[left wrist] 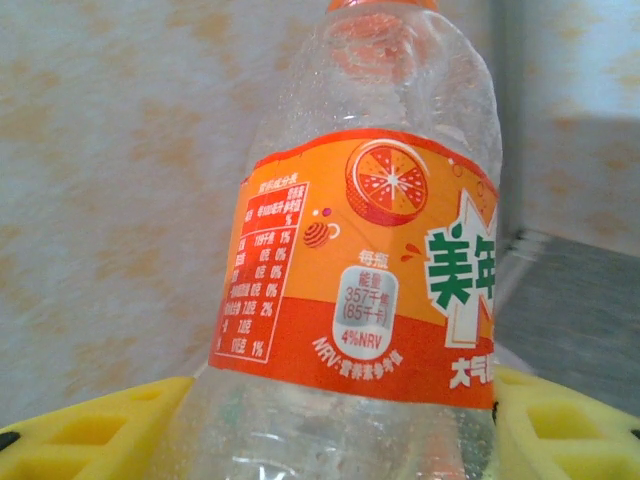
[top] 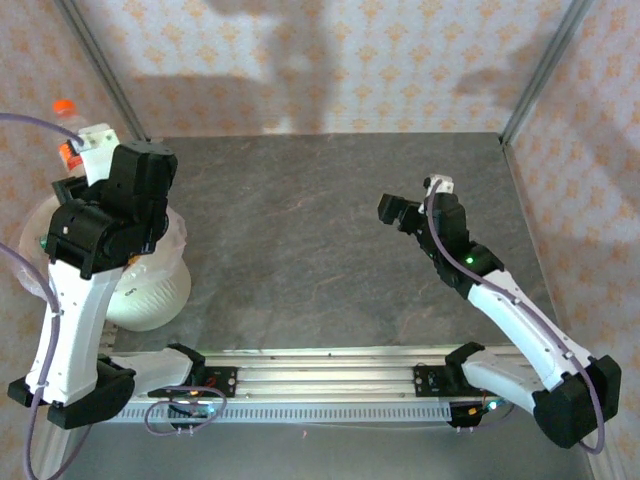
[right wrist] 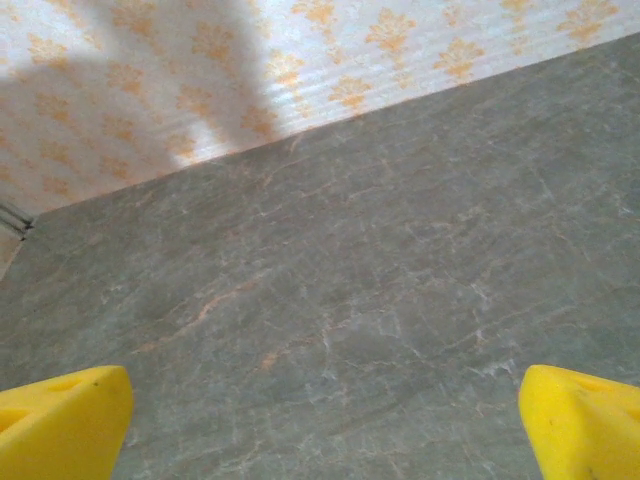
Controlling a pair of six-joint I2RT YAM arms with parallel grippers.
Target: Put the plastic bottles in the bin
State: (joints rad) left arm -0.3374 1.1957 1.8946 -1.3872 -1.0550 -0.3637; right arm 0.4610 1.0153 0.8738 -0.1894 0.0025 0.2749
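Left gripper [left wrist: 340, 425] clasps an orange-label bottle [left wrist: 365, 270] raised near the bin [top: 150, 295]. Right gripper [right wrist: 320, 420] is spread wide and empty over the counter [top: 300, 240]. Apparently only the release remains.

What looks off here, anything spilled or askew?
Nothing stands out. The left claw grips an orange-label bottle near the bin; no spill visible. The right claw hangs open over the table.

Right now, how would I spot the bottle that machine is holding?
Find the pale round bin on the left. Beside it, yellow fingers of the left arm grip a clear bottle: orange cap, orange label showing an orange slice.
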